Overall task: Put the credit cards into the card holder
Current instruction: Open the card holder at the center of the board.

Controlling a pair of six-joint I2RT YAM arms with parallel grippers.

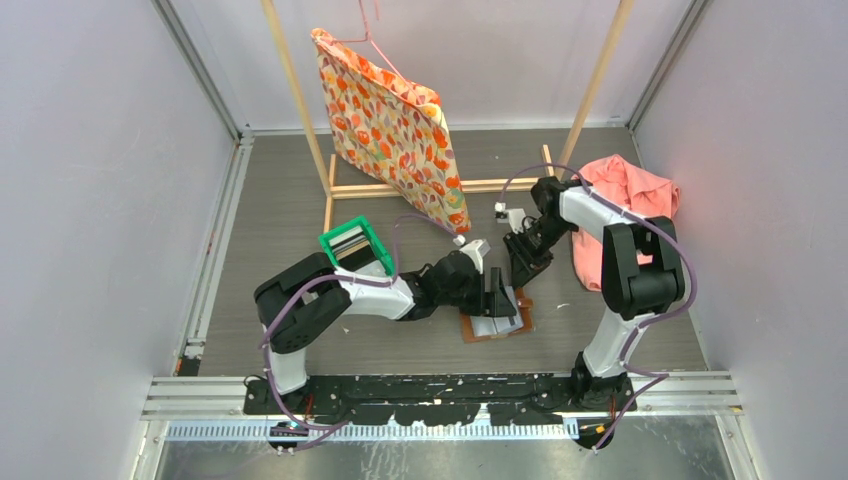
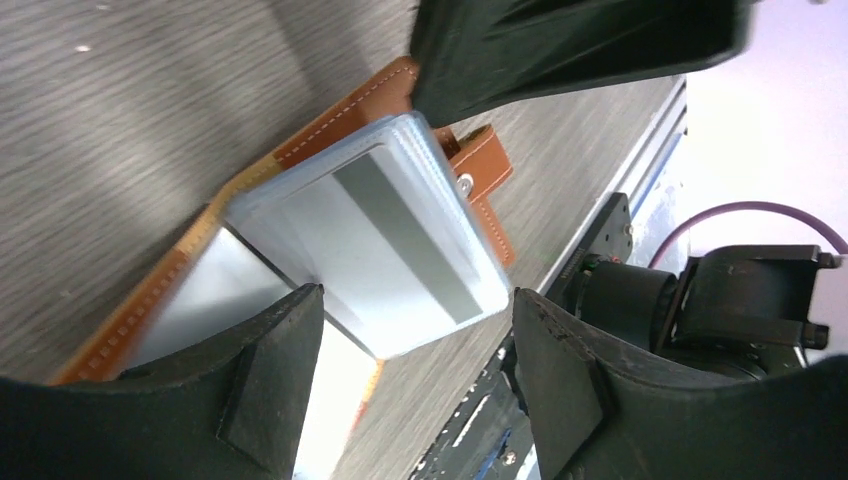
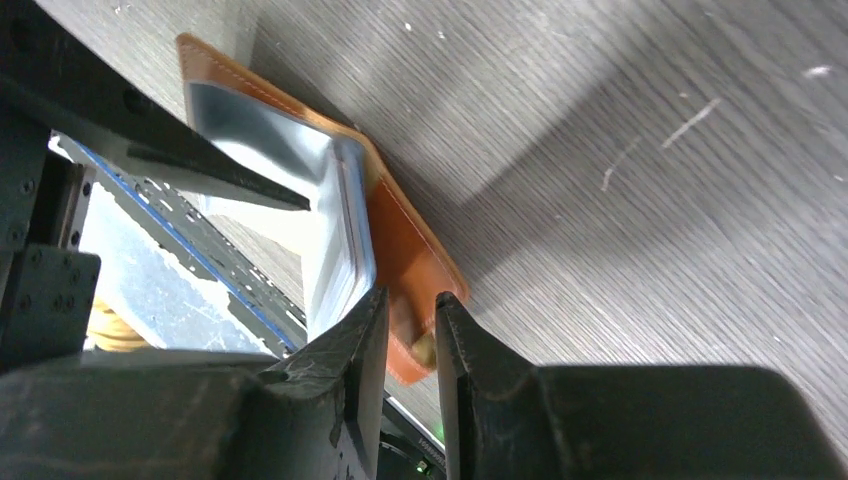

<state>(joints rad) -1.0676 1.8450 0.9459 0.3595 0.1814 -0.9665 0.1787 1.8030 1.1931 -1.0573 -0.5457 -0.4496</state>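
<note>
The card holder (image 1: 495, 325) lies open midway along the tabletop's near edge, a pale grey-striped credit card (image 2: 400, 240) already in its clear sleeves. The left gripper (image 2: 415, 330) hangs wide and empty above it, while the right gripper (image 3: 410, 320) sits narrowly open at its leather corner. No loose cards show, so little seems left.

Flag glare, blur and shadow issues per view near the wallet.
Top external: even light, sharp, only soft shadows. Left wrist: glare whitens the sleeves of the card holder, table grain smeared, top right blown out. Right wrist: crisp grain, broad shadow across the table, right hand nearly silhouetted.
</note>
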